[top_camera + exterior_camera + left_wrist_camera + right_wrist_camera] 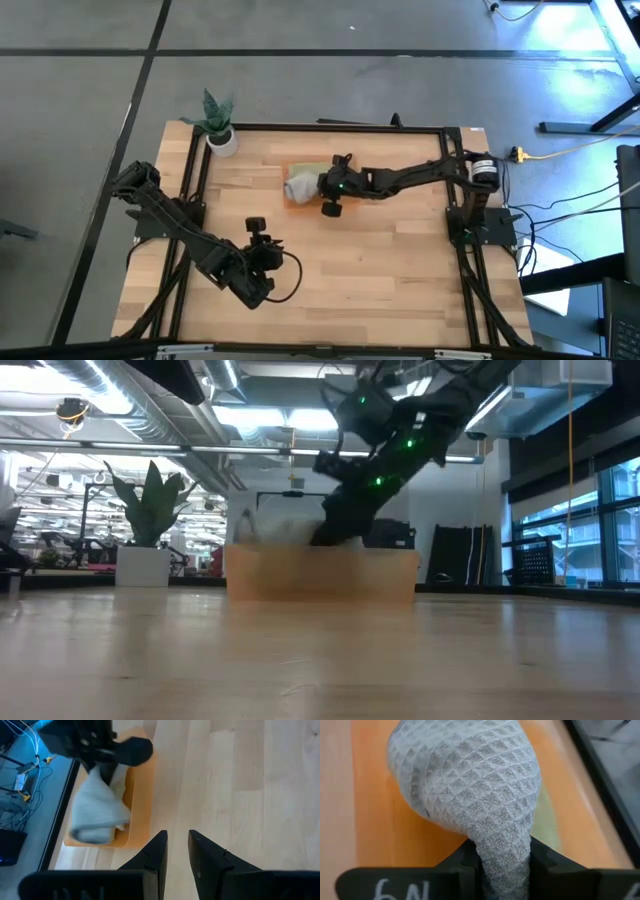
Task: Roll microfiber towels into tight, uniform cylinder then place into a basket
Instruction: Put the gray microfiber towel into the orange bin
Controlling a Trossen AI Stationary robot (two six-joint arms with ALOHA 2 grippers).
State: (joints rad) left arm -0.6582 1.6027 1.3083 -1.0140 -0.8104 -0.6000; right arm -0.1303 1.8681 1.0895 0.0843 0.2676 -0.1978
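Nearest you, the left gripper (258,226) waits over bare boards of the pale wooden plank table (400,280), toward its front-left — dark fingers (155,852) a narrow gap apart, nothing between them.

Past it, mid-table and toward the far edge, your right gripper (318,184) reaches in from the right side. Its jaws are pinched on the tail end of the rolled grey waffle-weave microfiber towel (470,785), cloth squeezed between both fingers (457,862).

The towel's bulk hangs over the shallow translucent orange rectangular basket (296,203), still above the tray floor; the roll looks loose and lumpy rather than tight. Basket sits flat on the table, directly under the gripper.

Farther back, at the far-left corner — a small green plant in a white pot (220,135), well apart from the basket.
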